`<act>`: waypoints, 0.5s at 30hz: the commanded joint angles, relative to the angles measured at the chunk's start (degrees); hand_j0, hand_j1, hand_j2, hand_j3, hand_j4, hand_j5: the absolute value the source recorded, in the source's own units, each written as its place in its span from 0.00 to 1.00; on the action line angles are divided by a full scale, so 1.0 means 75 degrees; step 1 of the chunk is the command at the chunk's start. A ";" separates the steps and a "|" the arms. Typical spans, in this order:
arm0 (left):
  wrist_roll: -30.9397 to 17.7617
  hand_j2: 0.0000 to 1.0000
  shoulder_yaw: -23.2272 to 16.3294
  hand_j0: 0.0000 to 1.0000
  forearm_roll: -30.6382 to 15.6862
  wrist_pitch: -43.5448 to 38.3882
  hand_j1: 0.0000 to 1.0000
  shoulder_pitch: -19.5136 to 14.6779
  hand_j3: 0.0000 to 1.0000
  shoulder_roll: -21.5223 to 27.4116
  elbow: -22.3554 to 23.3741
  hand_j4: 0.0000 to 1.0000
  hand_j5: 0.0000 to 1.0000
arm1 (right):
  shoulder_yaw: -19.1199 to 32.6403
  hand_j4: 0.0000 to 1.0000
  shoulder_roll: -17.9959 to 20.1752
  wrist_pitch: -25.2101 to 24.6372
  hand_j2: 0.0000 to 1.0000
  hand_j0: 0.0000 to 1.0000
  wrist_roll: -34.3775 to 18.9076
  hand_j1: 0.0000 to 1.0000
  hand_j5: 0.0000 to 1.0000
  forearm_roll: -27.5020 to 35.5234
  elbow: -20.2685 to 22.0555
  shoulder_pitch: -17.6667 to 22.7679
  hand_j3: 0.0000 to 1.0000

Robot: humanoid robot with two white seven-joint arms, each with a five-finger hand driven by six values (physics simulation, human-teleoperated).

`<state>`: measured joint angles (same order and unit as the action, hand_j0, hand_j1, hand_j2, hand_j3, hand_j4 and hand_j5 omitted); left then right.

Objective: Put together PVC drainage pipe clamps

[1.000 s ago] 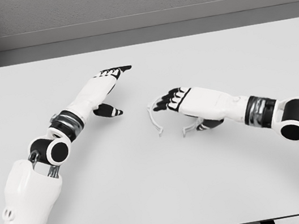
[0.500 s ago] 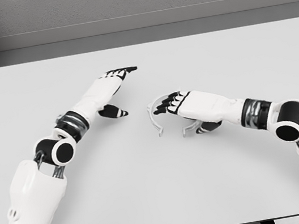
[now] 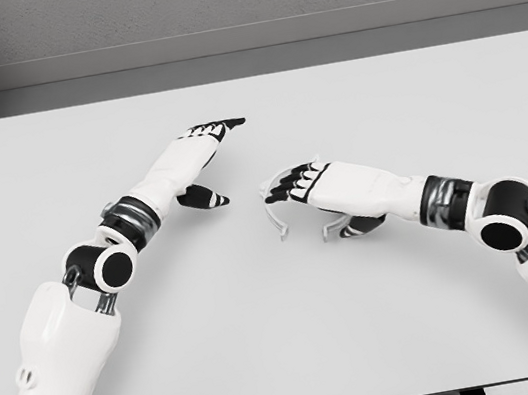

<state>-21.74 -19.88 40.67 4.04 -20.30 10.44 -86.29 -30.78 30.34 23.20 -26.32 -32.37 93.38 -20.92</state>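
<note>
Reaching in over the near part of the plain white table [image 3: 290, 355], we rest our right hand [image 3: 329, 192] on the thin, pale curved plastic pipe clamp [image 3: 275, 218], fingers curled over its arc near the table's middle. Farther back and to the left, our left hand [image 3: 192, 159] lies flat with fingers extended, holding nothing, apart from the clamp.

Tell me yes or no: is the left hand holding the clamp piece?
No. The left hand lies flat and open on the table, apart from the clamp piece, which sits under the right hand.
</note>
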 commanded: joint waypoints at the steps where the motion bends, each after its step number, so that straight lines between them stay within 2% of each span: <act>1: 0.0004 1.00 0.0003 1.00 -0.0021 0.0001 1.00 0.0000 1.00 0.0003 -0.0003 1.00 1.00 | 0.0003 1.00 -0.0049 -0.0012 1.00 1.00 0.0005 1.00 1.00 0.0038 0.0006 0.0000 1.00; 15: 0.0004 1.00 0.0014 1.00 -0.0021 0.0001 1.00 0.0000 1.00 0.0003 -0.0014 1.00 1.00 | 0.0003 1.00 -0.0167 -0.0012 1.00 1.00 0.0005 1.00 1.00 0.0038 0.0018 0.0000 1.00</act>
<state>-21.74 -19.82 40.67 4.04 -20.21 10.43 -86.31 -30.79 29.10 23.20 -26.33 -32.33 93.49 -20.92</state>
